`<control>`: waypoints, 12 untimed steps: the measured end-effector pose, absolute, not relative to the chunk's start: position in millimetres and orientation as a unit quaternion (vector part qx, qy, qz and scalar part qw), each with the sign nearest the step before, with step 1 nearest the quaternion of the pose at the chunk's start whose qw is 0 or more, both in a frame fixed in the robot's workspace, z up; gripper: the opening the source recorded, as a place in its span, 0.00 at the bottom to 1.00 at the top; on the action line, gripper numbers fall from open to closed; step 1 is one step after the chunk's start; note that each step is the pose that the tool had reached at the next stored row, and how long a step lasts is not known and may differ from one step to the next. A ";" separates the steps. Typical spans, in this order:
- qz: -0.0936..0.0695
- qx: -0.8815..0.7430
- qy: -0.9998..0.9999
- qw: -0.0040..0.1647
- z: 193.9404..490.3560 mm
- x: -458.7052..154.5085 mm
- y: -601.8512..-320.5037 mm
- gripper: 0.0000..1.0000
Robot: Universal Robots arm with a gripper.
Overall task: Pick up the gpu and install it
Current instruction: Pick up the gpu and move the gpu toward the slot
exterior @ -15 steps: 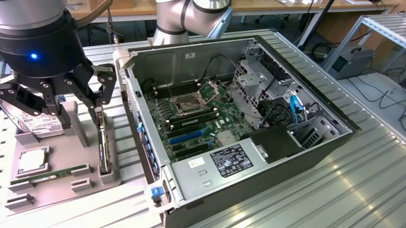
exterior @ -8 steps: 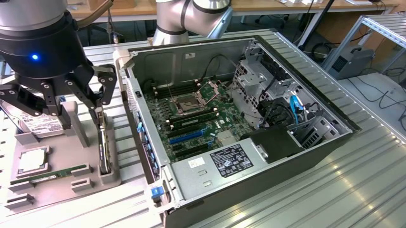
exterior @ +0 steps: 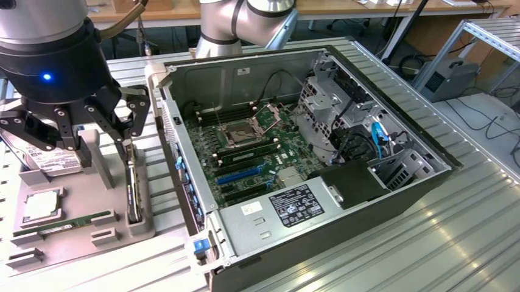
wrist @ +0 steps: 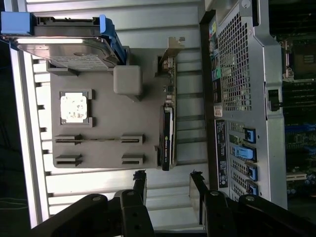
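Above tray, gripper spread wide, gpu on edge

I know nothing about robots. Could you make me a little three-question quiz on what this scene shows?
1. True or false: the jaws are shut on the thin black expansion card with a silver bracket.
2. Where is that card? A, plugged into the green motherboard; B, standing on edge in the grey holder tray; C, lying flat on the metal table.
3. Fill in: in the exterior view, the tray lies to the ____ of the open black computer case.

Key: 1 false, the jaws stand open and hold nothing. 2 B. 3 left.
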State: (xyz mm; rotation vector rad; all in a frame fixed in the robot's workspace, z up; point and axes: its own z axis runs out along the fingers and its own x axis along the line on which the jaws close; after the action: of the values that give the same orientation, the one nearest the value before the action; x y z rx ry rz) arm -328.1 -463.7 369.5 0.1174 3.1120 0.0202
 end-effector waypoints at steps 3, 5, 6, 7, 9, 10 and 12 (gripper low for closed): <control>0.006 0.038 0.999 0.014 369.0 -328.1 -463.7 0.48; 0.006 0.038 0.999 0.014 354.6 -328.1 -463.7 0.48; 0.006 0.038 0.999 0.014 354.6 -328.1 -463.7 0.48; 0.006 0.038 0.999 0.014 354.5 -328.0 -463.8 0.48; 0.006 0.038 0.999 0.014 354.4 -328.1 -463.7 0.48; 0.006 0.038 0.999 0.014 353.8 -328.1 -463.7 0.48; 0.006 0.038 0.999 0.014 352.9 -328.1 -463.7 0.48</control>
State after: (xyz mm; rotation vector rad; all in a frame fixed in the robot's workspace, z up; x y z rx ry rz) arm -328.1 -463.7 352.9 0.1173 3.1120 0.0202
